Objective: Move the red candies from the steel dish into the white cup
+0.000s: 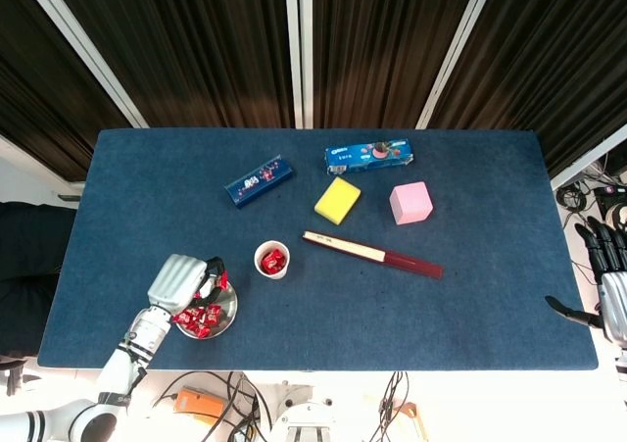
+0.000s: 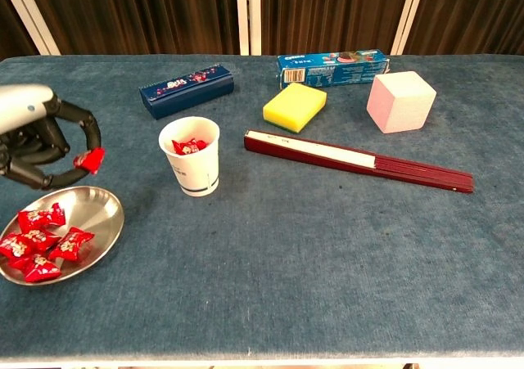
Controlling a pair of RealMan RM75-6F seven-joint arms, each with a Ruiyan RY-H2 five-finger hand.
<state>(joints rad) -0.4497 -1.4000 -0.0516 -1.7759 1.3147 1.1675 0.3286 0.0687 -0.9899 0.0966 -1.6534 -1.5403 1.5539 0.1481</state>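
Note:
My left hand (image 2: 37, 136) (image 1: 179, 280) hangs above the steel dish (image 2: 102, 213) (image 1: 227, 315), pinching one red candy (image 2: 89, 160) in its fingertips. Several red candies (image 2: 41, 242) (image 1: 198, 317) lie in the dish's left half. The white cup (image 2: 191, 156) (image 1: 272, 260) stands upright to the right of the hand, with red candies (image 2: 189, 146) inside. My right hand (image 1: 609, 275) sits off the table's right edge, fingers apart and holding nothing.
A dark red folded fan (image 2: 356, 161) lies right of the cup. Behind stand a navy box (image 2: 187, 90), a yellow sponge (image 2: 295, 106), a blue biscuit box (image 2: 332, 67) and a pink cube (image 2: 400, 101).

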